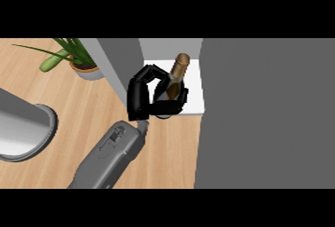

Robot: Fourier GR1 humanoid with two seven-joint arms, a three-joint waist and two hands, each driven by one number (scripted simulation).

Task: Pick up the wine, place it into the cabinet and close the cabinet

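A grey forearm rises from the lower edge to a black hand [141, 95], its fingers curled round a brown, slim-necked wine bottle [178, 71]. The bottle stands upright on the white shelf of the open grey cabinet [262, 111]. Left of the cabinet, a potted green plant [75, 60] stands on the wooden worktop [72, 106].

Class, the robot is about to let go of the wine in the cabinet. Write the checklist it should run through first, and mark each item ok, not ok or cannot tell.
1. Wine bottle is over the cabinet's white shelf, not the wooden counter: ok.
2. Bottle's base rests on the shelf: cannot tell, the hand hides it.
3. Bottle upright: ok, roughly; neck points up.
4. The hand has its fingers curled round the bottle: ok.
5. Cabinet door open, clear of the hand: ok.
6. Other hand ready to close the door: cannot tell, out of view.
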